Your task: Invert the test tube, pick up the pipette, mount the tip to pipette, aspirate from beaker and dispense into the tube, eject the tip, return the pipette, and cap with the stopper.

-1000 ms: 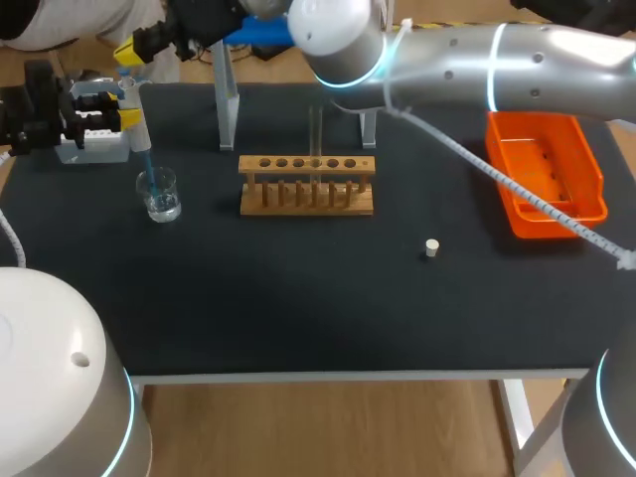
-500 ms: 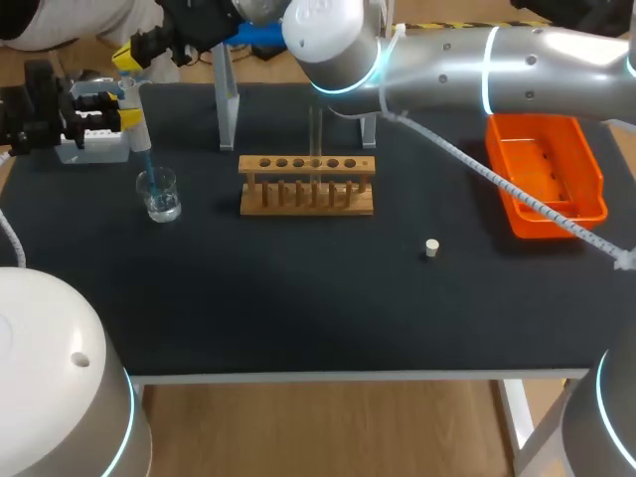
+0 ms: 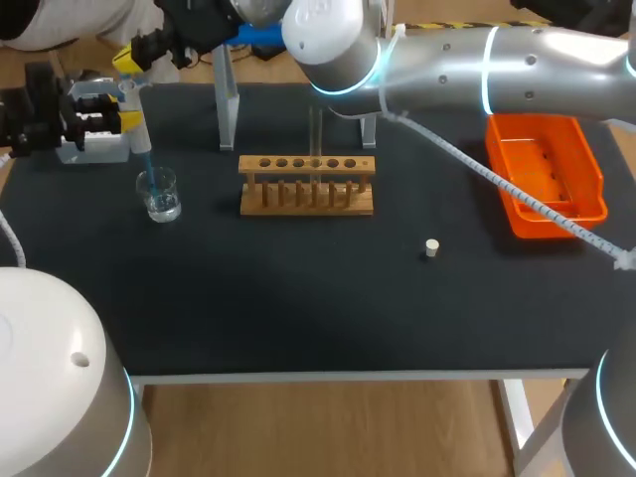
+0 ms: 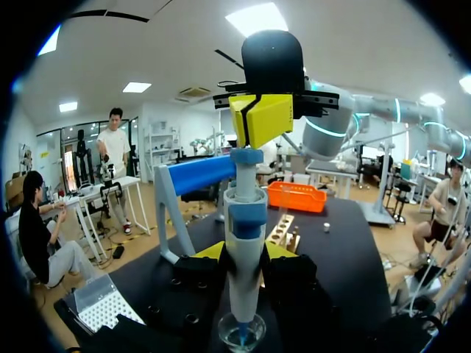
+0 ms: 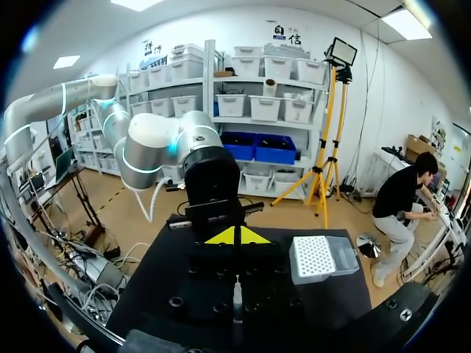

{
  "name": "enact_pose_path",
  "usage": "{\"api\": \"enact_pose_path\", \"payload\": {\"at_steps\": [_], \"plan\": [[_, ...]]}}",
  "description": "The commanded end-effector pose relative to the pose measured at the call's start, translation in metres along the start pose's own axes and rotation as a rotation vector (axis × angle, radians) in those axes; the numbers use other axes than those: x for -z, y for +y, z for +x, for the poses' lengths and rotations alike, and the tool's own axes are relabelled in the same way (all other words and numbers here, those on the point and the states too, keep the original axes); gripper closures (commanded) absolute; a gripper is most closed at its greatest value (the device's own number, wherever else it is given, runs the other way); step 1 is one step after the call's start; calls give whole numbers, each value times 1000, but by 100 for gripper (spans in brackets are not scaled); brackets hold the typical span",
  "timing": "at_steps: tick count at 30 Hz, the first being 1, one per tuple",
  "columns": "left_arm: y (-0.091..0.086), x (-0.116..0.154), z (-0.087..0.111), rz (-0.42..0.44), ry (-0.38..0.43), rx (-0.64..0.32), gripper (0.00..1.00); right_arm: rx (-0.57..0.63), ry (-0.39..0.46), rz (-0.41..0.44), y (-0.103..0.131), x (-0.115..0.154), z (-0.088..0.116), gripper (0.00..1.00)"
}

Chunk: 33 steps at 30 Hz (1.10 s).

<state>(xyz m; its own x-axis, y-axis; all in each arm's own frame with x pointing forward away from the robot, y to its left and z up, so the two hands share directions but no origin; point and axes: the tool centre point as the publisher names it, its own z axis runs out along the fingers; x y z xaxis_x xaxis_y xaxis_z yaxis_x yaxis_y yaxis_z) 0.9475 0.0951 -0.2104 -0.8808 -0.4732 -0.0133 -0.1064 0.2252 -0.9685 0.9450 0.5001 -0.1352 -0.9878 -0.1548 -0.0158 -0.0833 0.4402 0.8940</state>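
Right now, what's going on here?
The left end effector holds a pipette upright, its tip dipped into the clear liquid in a beaker. The right end effector, shut, sits on the pipette's plunger top. A test tube stands in the rack, and the stopper lies loose on the table.

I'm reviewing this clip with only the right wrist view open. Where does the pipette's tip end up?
Observer: In the left wrist view, the tip of the pipette sits inside the beaker.
Operator: What is holding the pipette?
Observer: The left gripper is shut on its body, with one yellow tip on each side.
Operator: And where is the stopper?
Observer: In the head view, the stopper lies on the table, apart from the wooden rack.
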Motion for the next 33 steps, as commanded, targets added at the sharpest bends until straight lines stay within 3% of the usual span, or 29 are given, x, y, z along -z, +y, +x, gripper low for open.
{"api": "enact_pose_path", "payload": {"at_steps": [1, 23, 33], "plan": [[-3, 0, -1, 0, -2, -1, 100, -2, 7, 11, -3, -3, -2, 100], [-3, 0, -1, 0, -2, -1, 100, -14, 17, 42, -24, -12, 0, 100], [-3, 0, -1, 0, -2, -1, 100, 16, -12, -2, 0, 6, -4, 100]]}}
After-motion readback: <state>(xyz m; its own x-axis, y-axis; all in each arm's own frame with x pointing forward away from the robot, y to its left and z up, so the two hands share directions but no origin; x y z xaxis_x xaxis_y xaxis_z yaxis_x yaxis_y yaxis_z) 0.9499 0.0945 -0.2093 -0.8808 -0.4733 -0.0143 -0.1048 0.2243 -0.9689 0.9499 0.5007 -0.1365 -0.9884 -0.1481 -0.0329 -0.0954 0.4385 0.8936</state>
